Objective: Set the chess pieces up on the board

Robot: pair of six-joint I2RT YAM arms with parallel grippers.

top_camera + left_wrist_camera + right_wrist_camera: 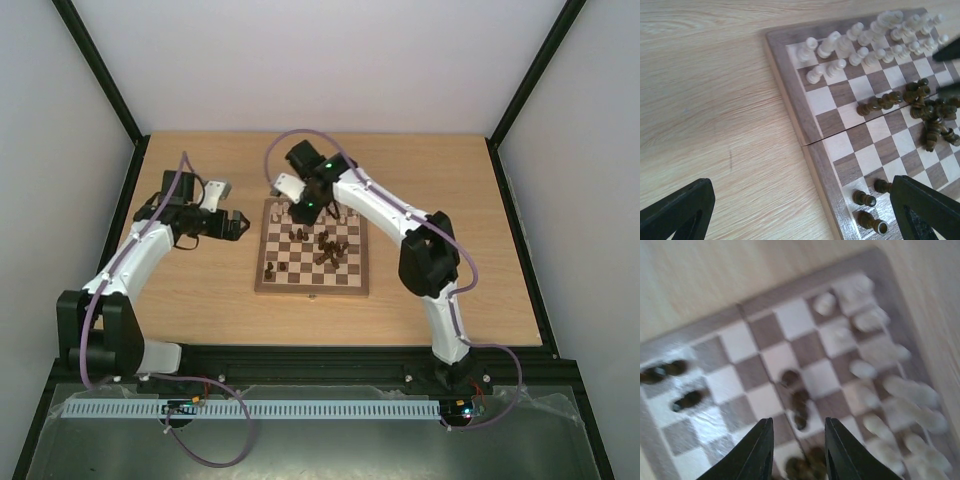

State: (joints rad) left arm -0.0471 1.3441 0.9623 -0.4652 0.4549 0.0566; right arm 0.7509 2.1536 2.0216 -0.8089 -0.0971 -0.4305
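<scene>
The board (312, 288) lies mid-table. Pale chess pieces (865, 42) stand in rows along its far edge. Dark chess pieces (925, 107) lie in a heap near the middle, and three dark ones (864, 199) stand at a near corner. My left gripper (800, 217) hangs open over the table just left of the board's border (790, 100), holding nothing. My right gripper (799, 440) is open above the board's far-left part, its fingers (757, 450) either side of fallen dark pieces (800, 405) below; it grips nothing. That view is blurred.
Black frame posts stand at the table's (450, 170) back corners, with white walls behind. A black rail (330, 352) carrying both arm bases runs along the near edge. Bare wood surrounds the board on all sides.
</scene>
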